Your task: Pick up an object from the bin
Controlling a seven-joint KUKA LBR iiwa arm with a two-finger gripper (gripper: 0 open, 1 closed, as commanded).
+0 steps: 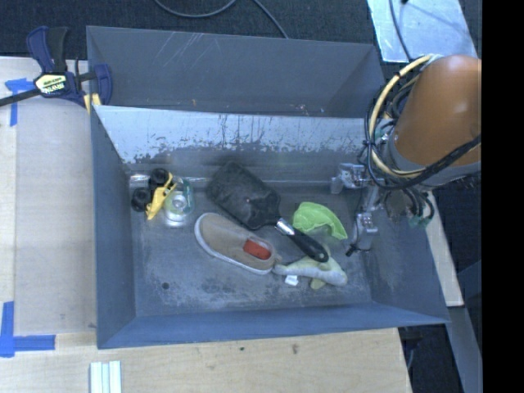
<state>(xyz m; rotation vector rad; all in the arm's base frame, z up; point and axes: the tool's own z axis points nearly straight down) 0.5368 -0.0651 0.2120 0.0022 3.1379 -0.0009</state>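
Orange wrist cover [438,109]: nearest the camera, high over the bin's right side, with yellow and black cables [383,117] looped along its left edge.
Jaws: hanging below that cover, low at the right end of the bin floor and close to the right wall. I cannot tell whether they stand open or closed, and I can make out no thing gripped.
Bin [246,72]: grey metal with sloping walls and a scuffed floor.
Likeliest target: green crumpled piece [319,218], which lies at the right end of the floor just left of the jaws. Whether it touches them I cannot tell.
Its look: bright green, soft-looking and folded on itself, probably light and easy to squash.
Black tool [241,195]: a bulky dark head mid-floor near the back wall. Its glossy handle runs down to the right and ends just below the green piece.
Beige sole [233,240]: flat, with a red patch, lying in front of the black tool and against it.
Pale toy [315,275]: front right, at the sole's tip.
Left corner: yellow-and-black toy [155,193] and clear jar [178,207], well apart from the jaws.
Step in hand: by my reading the approach, with no grasp made yet.
Next move calls for: centring the jaws over the green piece, lowering them and closing on its folds. The black handle beside it must be kept out of the bite.
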